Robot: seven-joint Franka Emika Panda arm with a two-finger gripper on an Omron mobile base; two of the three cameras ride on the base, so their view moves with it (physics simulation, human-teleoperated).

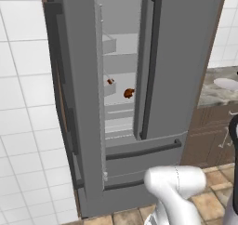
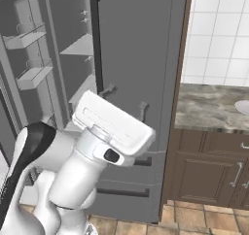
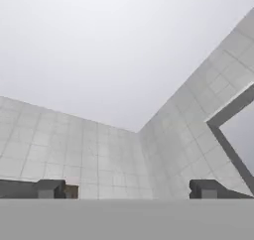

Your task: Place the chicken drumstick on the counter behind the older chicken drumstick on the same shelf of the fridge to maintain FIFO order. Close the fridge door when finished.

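One fridge (image 1: pixel 181 56) door ajar beside the stone counter (image 2: pixel 209 108); gripper (image 3: pixel 126 189) spread wide, empty, facing tiled walls.

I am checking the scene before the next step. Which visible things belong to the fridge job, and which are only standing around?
For the job:
- fridge, left door open
- chicken drumstick on its shelf
- other chicken drumstick behind it
- counter
- end effector, open, holding nothing

Standing around:
- white dish on the counter

White tiled wall (image 1: pixel 23 80), terracotta floor tiles (image 2: pixel 194 222) — pale plate (image 1: pixel 227 83) at right
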